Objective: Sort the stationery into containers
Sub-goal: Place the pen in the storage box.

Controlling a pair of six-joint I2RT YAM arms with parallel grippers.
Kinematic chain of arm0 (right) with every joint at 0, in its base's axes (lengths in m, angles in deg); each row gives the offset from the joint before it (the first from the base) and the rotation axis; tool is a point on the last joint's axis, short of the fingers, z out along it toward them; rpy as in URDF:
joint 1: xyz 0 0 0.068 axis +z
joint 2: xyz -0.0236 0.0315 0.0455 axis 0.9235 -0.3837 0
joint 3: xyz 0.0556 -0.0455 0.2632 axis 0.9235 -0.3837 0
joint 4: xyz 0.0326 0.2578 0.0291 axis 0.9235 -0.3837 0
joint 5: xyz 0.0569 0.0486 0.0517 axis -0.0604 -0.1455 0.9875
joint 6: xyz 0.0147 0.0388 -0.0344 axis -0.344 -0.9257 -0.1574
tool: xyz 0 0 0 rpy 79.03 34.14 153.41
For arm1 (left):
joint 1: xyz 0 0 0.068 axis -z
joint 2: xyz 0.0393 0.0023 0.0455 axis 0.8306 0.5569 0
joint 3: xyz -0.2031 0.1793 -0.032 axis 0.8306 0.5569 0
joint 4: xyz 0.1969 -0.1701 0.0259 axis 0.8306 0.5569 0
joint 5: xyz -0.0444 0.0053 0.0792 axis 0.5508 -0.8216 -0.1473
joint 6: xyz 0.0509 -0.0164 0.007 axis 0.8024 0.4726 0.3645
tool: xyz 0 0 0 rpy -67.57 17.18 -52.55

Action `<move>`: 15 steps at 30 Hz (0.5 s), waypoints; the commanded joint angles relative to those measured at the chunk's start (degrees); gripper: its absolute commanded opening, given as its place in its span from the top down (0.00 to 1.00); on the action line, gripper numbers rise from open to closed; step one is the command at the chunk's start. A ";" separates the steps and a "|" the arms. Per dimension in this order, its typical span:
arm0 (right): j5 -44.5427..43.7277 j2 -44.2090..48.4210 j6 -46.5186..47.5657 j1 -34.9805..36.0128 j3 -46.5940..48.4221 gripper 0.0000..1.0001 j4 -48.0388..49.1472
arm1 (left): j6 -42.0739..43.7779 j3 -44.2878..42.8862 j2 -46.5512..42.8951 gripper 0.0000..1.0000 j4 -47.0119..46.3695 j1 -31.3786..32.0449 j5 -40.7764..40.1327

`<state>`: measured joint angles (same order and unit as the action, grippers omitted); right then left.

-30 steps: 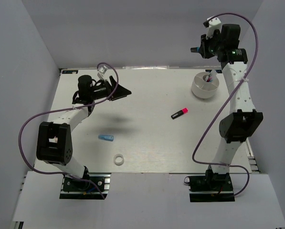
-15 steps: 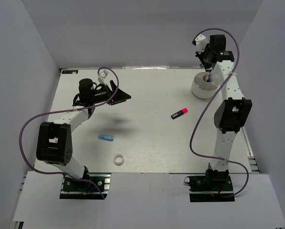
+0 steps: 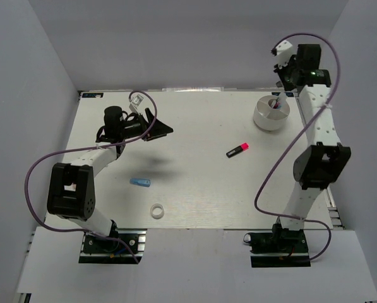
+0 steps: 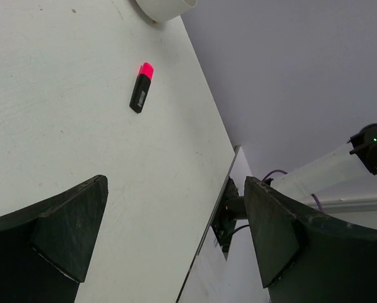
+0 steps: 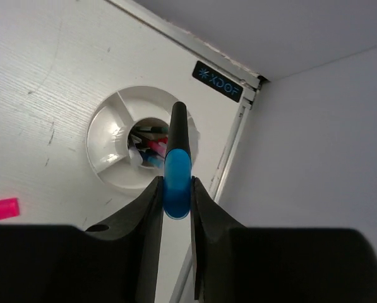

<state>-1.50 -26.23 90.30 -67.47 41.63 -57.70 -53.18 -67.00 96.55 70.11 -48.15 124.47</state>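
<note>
1. While the top view shows only the right arm's back above the dish (image 3: 271, 113), we get the grip from the right wrist view. The right gripper (image 5: 177, 192) is narrow, clamped on the blue cap of the blue marker (image 5: 177, 142). Its black end points at the dish centre; we cannot tell if it touches.
2. That wrist view also shows the dish dividers and the pens (image 5: 147, 145) in the middle cup. In the top view these are small but can be made out.
3. The left gripper (image 4: 175, 233) is wide, with nothing between its fingers, over the rear-left of the table (image 3: 201, 189).
4. The pink marker (image 4: 141, 88) lies flat on the table, near the dish but apart. We see it in all three views.
5. Only the top view has the blue tube (image 3: 140, 182) and the tape ring (image 3: 156, 211). Both are front-left and apart from each other.
6. Writing: a black label (image 5: 218, 89) reads "XDOF" at the table's far edge, in the right wrist view only. The print on the pink marker is unreadable.
</note>
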 commanded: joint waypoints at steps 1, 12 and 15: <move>4.01 9.78 -4.52 -3.73 -1.26 1.00 0.90 | 0.37 0.22 -3.36 0.02 -0.84 0.16 -0.20; 10.06 3.92 -10.68 -13.14 5.37 1.00 -14.65 | 0.72 0.57 -4.24 0.02 0.22 0.16 -0.11; 12.88 -1.10 -11.21 -15.61 10.76 1.00 -18.88 | 0.64 0.66 -4.15 0.02 -0.31 0.16 -0.28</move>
<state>7.44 -24.26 81.23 -81.02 47.70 -69.43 -53.14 -66.93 95.13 70.13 -48.15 124.41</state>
